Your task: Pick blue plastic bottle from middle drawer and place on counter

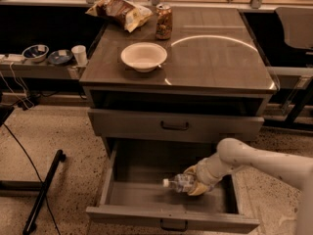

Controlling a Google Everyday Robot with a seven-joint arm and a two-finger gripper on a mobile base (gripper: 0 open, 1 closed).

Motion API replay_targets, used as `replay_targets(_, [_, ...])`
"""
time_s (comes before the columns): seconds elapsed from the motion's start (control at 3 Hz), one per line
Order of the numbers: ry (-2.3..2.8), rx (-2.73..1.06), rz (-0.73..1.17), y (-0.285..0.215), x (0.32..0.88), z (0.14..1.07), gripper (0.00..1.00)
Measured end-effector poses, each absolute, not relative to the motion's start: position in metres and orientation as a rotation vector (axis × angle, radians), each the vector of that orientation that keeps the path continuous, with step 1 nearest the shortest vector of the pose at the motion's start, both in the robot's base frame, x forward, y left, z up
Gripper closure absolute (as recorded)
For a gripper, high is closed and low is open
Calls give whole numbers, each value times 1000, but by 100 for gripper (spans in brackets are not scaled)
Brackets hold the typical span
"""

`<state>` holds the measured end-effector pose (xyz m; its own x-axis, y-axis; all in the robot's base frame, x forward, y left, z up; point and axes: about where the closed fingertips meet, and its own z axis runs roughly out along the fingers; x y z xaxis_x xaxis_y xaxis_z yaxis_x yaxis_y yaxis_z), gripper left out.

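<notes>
Reaching low into the wide, deep grey metal drawer, pulled open at the foot of the cabinet, with the pale two-finger gripper near the drawer's right side. Clamping, by the look of it, on the small clear crinkly plastic bottle with the white cap: yellowish pads sitting above and below its base end, cap pointing left. Holding it roughly level inside the drawer, resting on the floor or hanging just over it; cannot tell which.

Judging the grasp as made and the lift as barely begun, if at all. Remaining: raising the bottle clear of the drawer's front wall, carrying it up past the shallower shut drawer front, and setting it on the glossy grey-brown counter top, well apart from the white round bowl, the brown drink can and the crumpled snack bag.
</notes>
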<state>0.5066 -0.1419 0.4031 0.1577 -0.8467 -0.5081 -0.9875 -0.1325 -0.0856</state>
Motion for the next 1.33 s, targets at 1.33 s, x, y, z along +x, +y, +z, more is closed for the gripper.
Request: replay_targets(1.33, [1501,-2000,92,-239,447,768,100])
